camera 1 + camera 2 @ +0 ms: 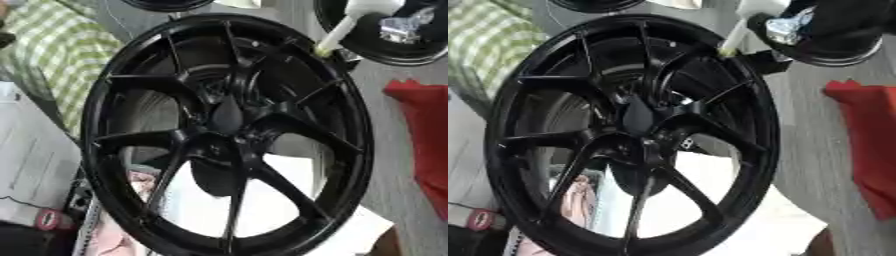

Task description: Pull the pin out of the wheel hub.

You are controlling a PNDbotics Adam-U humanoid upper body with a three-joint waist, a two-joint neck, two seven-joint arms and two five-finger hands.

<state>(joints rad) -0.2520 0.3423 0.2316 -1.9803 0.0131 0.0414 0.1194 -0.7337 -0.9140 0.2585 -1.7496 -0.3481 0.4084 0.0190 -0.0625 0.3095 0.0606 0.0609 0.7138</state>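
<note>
A large black spoked wheel [223,135] lies flat and fills most of both views, with its hub [223,145] near the middle. A white pin [343,27] with a yellowish tip [325,48] slants down from the upper right. Its tip touches the wheel's upper right rim, well away from the hub. My right hand [815,25], black with a silver part, comes in from the upper right corner and is shut on the pin's thicker upper end. My left hand shows in neither view.
A red cloth [424,140] lies on the grey surface at the right. A green checked cloth [61,45] is at the upper left, with white sheets [31,165] below it. Another black round thing [166,4] sits at the top edge. Something pink [579,197] shows through the lower spokes.
</note>
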